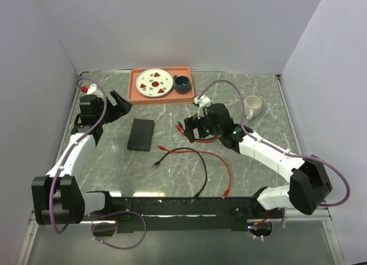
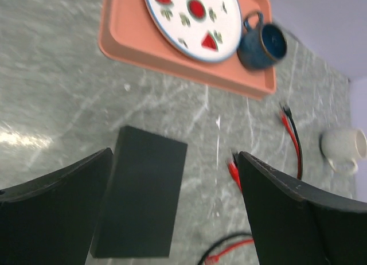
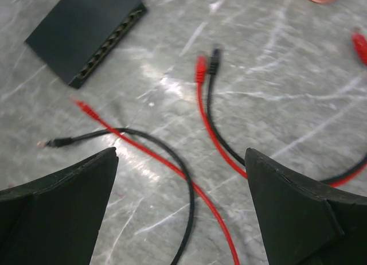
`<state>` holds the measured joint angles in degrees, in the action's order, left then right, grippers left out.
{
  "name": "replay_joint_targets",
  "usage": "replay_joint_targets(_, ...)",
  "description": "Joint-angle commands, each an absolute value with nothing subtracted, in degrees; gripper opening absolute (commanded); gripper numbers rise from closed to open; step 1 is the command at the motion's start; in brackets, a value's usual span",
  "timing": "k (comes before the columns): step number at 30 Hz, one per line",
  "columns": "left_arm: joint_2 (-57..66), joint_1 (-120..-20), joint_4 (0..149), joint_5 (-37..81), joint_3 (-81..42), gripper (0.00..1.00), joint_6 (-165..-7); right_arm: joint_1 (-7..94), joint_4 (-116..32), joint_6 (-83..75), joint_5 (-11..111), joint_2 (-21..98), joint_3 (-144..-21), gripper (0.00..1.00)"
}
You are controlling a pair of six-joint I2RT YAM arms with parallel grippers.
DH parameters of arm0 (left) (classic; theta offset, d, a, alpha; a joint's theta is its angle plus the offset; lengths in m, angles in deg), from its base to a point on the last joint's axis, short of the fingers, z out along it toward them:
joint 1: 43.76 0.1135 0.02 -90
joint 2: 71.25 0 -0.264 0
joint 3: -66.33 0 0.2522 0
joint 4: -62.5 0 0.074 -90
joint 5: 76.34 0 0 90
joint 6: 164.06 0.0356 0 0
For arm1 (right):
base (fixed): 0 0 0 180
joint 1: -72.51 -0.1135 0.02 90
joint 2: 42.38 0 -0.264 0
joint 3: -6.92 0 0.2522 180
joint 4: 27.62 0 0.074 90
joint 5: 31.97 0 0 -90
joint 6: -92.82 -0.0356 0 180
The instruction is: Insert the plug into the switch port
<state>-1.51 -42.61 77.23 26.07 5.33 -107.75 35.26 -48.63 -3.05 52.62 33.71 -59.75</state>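
Nothing is held yet, so this reads as the reach-for-a-plug step. The left gripper [image 1: 120, 101] hangs just past the far left corner of the switch [image 1: 141, 134], its jaws wide apart and empty. The right gripper [image 1: 192, 127] hovers to the switch's right, jaws likewise spread above loose cable. The switch lies flat on the table [image 1: 114, 167], with its row of ports [image 3: 109, 47] on the side turned toward the right gripper. Just off that side lies a red plug [image 3: 80, 107], the closest candidate, with a black plug [image 3: 54, 143] a little farther out. The next move, as I judge it, calls for the right gripper to drop onto one plug, pinch it behind the connector and square it to a port. The left gripper could steady the switch (a thin slab may well slide under a push). Counted: one switch and two grippers. Beyond the switch sits one orange tray [image 1: 136, 96] carrying one plate [image 1: 155, 81] and one blue mug [image 1: 182, 83]. One white mug [image 1: 253, 106] stands well to the right. The right wrist view seems to show five plug ends, three red and two black, but I cannot tell how many separate cables.
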Motion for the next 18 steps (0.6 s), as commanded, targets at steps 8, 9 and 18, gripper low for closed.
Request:
replay_joint_targets(8,-6.82,-52.52,84.69,36.61,8.89,0.99,-109.74,27.52,-42.09,1.25,50.39,29.95,-54.31,1.00)
replay_joint_targets(9,-7.78,-53.68,85.83,35.99,9.67,0.97,-110.87,27.34,-41.56,1.06,49.78,30.12,-53.96,1.00)
replay_joint_targets(18,-21.56,-63.53,89.79,30.10,23.02,0.61,-120.72,26.28,-39.54,-1.14,48.02,31.45,-53.78,1.00)
